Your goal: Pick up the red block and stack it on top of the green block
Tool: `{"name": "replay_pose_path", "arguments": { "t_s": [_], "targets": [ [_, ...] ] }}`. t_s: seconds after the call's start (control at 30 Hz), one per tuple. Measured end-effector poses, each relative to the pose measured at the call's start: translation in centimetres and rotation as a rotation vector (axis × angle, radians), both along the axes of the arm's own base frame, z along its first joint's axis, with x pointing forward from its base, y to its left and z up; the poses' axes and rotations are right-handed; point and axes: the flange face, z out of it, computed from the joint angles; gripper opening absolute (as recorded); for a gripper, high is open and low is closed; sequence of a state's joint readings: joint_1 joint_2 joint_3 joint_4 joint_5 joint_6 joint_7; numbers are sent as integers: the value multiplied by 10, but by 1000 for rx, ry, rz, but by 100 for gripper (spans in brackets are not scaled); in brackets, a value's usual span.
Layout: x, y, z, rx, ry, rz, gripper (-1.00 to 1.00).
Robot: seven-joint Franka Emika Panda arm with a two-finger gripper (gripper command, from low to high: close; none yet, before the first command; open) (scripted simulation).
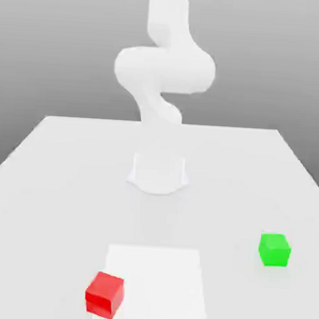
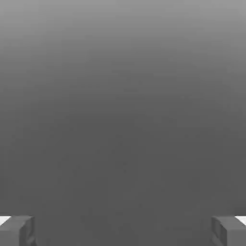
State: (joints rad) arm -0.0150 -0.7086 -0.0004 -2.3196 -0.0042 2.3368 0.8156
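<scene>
The gripper point(image 2: 123, 230) stands wide open: in the hand view its two grey, blocky fingertips point(image 2: 18, 230) sit far apart at opposite edges, with nothing but a plain grey backdrop between them. Nothing is held and nothing is touched.

In the exterior view the white arm point(image 1: 164, 73) rises from a round base point(image 1: 158, 175) in the middle of a pale, matte surface point(image 1: 54, 182), its smooth rounded segments folding up and out of the top of the view.

The red block point(image 1: 105, 294) lies on the surface near the front, toward the exterior view's left. It is a small cube with flat, evenly coloured faces and sharp edges, turned slightly so one corner faces the camera. It rests at the left edge of a whiter rectangular patch point(image 1: 158, 282) marked on the surface.

The green block point(image 1: 274, 249) is a cube of similar size and the same plain finish, sitting toward the exterior view's right, a little farther back and well apart from the red one. Both blocks lie well in front of the arm's base.
</scene>
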Motion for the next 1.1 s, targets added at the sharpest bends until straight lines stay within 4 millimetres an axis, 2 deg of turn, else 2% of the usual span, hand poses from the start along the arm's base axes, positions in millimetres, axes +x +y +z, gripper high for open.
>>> {"name": "replay_pose_path", "arguments": {
  "t_s": [0.1,0.2,0.33,0.43,0.6,0.77,0.97,1.0,1.1],
  "targets": [
    [37,-9,-52,10,92,-34,0],
    [66,-19,-106,22,181,-66,0],
    [92,-33,-182,39,297,-110,0],
    [104,-43,-240,52,385,-143,0],
    [106,-61,-338,79,530,-201,0],
    [88,-73,-434,108,675,-254,0],
    [80,-76,-518,116,718,-269,0],
    [80,-75,-525,116,718,-269,-100],
    [80,-75,-525,116,718,-269,-100]
  ]
}}
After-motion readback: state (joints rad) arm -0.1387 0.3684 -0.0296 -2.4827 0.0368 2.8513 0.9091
